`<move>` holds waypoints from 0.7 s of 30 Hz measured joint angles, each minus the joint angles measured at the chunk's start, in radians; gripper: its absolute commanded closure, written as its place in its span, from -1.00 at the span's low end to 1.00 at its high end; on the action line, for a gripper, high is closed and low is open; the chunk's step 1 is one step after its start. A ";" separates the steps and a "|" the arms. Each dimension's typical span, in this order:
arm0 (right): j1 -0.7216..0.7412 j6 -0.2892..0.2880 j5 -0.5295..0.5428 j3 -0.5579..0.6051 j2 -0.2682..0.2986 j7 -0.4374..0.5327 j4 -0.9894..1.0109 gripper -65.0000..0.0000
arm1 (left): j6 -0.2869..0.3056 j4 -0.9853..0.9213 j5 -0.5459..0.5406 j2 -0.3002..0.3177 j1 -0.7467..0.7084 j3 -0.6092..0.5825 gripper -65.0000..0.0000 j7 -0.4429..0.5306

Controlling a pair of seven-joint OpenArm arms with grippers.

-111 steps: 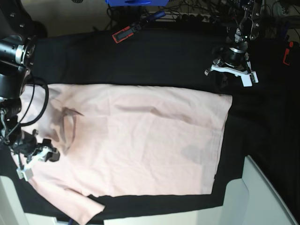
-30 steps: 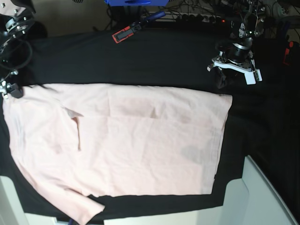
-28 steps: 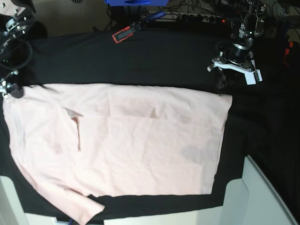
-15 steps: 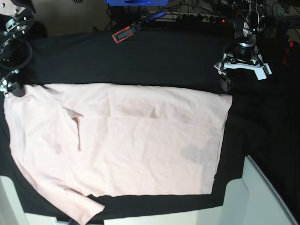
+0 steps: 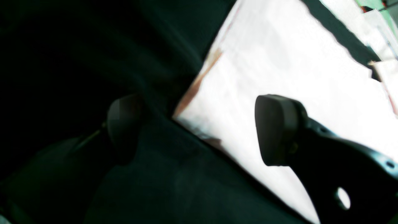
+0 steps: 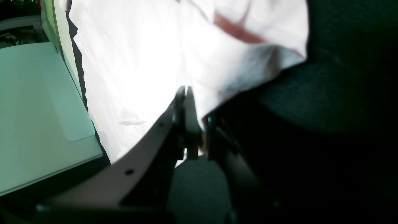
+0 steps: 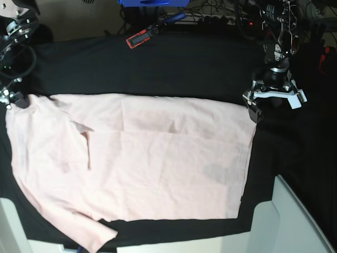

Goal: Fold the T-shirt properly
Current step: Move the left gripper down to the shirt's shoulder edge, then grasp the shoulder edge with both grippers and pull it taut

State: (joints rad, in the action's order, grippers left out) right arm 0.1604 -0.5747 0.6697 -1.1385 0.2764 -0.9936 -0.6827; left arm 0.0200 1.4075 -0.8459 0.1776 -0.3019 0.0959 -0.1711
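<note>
On the black table cloth (image 7: pixel 174 63), open left jaws straddle the T-shirt's (image 7: pixel 158 158) corner; right jaws pinched closed.

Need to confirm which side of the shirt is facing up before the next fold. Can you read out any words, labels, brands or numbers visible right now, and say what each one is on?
No text can be read in any view.
T-shirt: only plain pale pink fabric shows; no lettering or graphic visible.
Red tool at the back of the black cloth: any marking is too small to read.
Wrist views: blurred, nothing legible.
</note>
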 measured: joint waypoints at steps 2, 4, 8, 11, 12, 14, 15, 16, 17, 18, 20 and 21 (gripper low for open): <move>0.000 0.000 0.000 0.000 0.000 0.000 0.000 1.00 | 0.003 -0.043 -0.001 0.003 0.029 0.000 -0.69 -0.001; 0.000 0.000 0.000 0.000 0.000 0.000 0.000 1.00 | 0.003 -0.075 -0.003 0.006 0.048 0.001 -0.69 0.001; 0.000 0.000 0.000 0.000 0.000 0.000 0.000 1.00 | 0.003 -0.117 -0.002 0.031 0.076 -0.007 -0.69 -0.002; 0.000 0.000 0.000 0.000 0.000 -0.001 0.000 1.00 | 0.005 -0.148 -0.002 0.032 0.113 -0.007 -0.69 0.003; 0.000 0.000 0.000 0.000 0.000 -0.001 0.000 1.00 | 0.005 -0.162 -0.001 0.030 0.125 -0.008 -0.69 0.003; 0.000 0.000 0.000 0.000 0.000 -0.001 0.000 1.00 | 0.006 -0.193 -0.003 0.025 0.143 -0.010 -0.69 0.002; 0.000 0.000 0.000 0.000 0.000 0.000 0.000 1.00 | 0.006 -0.205 -0.005 0.023 0.147 -0.011 -0.69 0.002; 0.000 0.000 0.000 0.000 0.000 -0.001 0.000 1.00 | 0.003 -0.217 -0.005 0.024 0.150 -0.023 -0.69 0.004; 0.000 0.000 0.000 0.000 0.000 -0.001 0.000 1.00 | -0.001 -0.227 -0.002 0.027 0.156 -0.047 -0.69 -0.002; 0.000 0.000 0.000 0.000 0.000 -0.001 0.000 1.00 | -0.005 -0.238 -0.002 0.029 0.165 -0.070 -0.69 -0.013; 0.000 0.000 0.000 0.000 0.000 -0.001 0.000 1.00 | 0.004 -0.253 0.002 0.025 0.195 -0.097 -0.69 -0.029; -0.001 0.000 0.000 0.000 0.000 -0.002 0.000 1.00 | 0.006 -0.264 0.002 0.016 0.213 -0.105 -0.69 -0.038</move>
State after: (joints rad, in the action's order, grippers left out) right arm 0.1596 -0.5747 0.6701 -1.1385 0.2764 -0.9951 -0.6827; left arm 0.0261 1.1435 -0.8440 0.1940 -0.0887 -0.0086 -0.2092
